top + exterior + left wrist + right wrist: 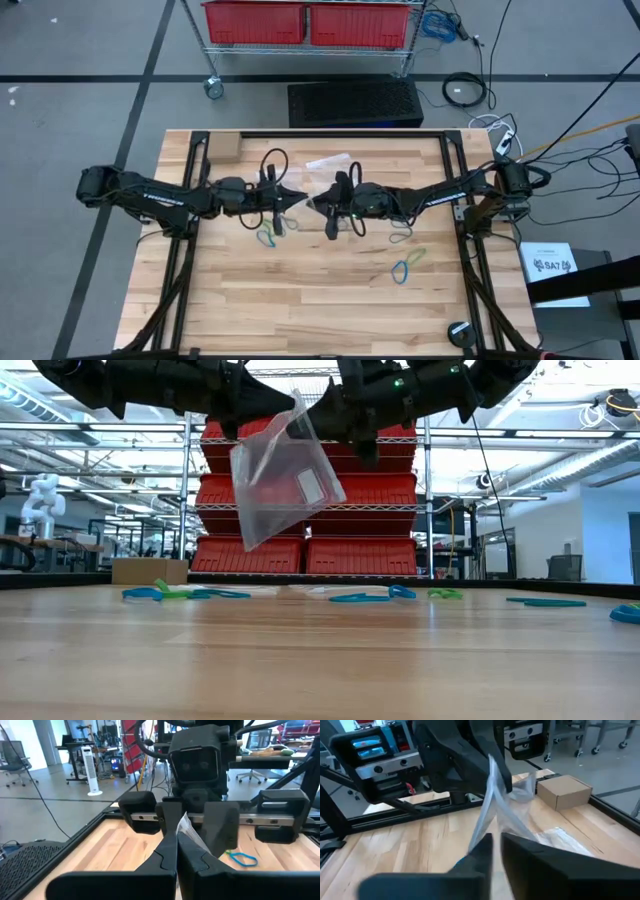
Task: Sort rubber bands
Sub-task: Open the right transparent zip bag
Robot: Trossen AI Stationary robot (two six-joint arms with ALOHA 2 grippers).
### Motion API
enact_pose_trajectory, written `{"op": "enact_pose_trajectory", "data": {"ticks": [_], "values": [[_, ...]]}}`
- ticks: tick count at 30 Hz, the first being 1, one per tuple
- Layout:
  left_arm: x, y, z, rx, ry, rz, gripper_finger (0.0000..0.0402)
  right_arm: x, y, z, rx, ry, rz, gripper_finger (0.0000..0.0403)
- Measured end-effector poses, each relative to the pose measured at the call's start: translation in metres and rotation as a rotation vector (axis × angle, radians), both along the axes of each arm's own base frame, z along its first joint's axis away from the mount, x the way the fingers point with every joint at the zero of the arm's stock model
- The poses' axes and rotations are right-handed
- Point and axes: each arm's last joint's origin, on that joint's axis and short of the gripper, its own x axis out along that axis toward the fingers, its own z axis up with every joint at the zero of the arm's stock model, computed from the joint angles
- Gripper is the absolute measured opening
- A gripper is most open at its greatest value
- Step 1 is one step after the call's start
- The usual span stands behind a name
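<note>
A clear plastic bag [285, 475] hangs in the air over the table's middle, between my two grippers. My left gripper [303, 200] reaches in from the table's left and is shut on the bag. My right gripper [314, 206] reaches in from the right, tip to tip with the left, and is still closing on it. Rubber bands lie flat on the wooden table: a blue and green pair [268, 238] under the left gripper, a teal one [400, 235] and a blue and green pair [407, 265] to the right. The low view shows them in a row [360, 598]. My left gripper pinches the bag's top edge [183, 824] between its two fingers, coming in level from the table's left. The bag hangs below the fingers, tilted, clear of the table. My right gripper is closing on the same top edge [489, 827] with its two fingers, coming in nearly level from the table's right, opposite the left gripper. The bag's body [495, 790] spreads out beyond the fingertips and hangs clear of the table.
A second clear bag [328, 162] lies flat on the table toward the far edge. A small cardboard box [222, 148] sits at the far left corner. A black round object [458, 333] lies near the front right corner. Beyond the far edge stands a cart with red bins [310, 22].
</note>
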Motion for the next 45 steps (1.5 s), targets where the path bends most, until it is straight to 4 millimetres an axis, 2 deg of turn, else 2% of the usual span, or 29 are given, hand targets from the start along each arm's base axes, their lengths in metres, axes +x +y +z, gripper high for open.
{"op": "enact_pose_trajectory", "data": {"ticks": [7,11,14,19,27,33,45], "values": [[0.002,-0.003,0.003,0.002,-0.017,-0.001,0.0000,0.002,-0.002,-0.005,0.001,0.010,-0.007,0.0005],[0.013,-0.007,0.003,0.022,0.002,-0.015,0.0000,0.005,-0.002,-0.010,0.003,0.009,-0.008,0.0003],[0.023,-0.010,0.000,0.028,0.024,-0.025,0.0000,0.006,-0.002,-0.011,0.024,0.002,-0.014,0.0016],[0.033,-0.011,-0.003,0.037,0.043,-0.023,0.0000,0.006,-0.002,-0.010,0.022,0.000,-0.017,0.0071],[0.030,-0.017,0.002,0.064,0.033,0.003,0.0000,0.003,-0.002,-0.013,0.025,0.051,-0.018,0.0192],[0.026,-0.022,0.004,0.085,0.050,0.022,0.0000,-0.012,-0.002,-0.005,0.064,0.165,-0.025,0.0229],[0.025,-0.022,0.002,0.078,0.091,0.024,0.0000,-0.051,0.002,0.029,0.064,0.267,-0.014,0.0221]]}}
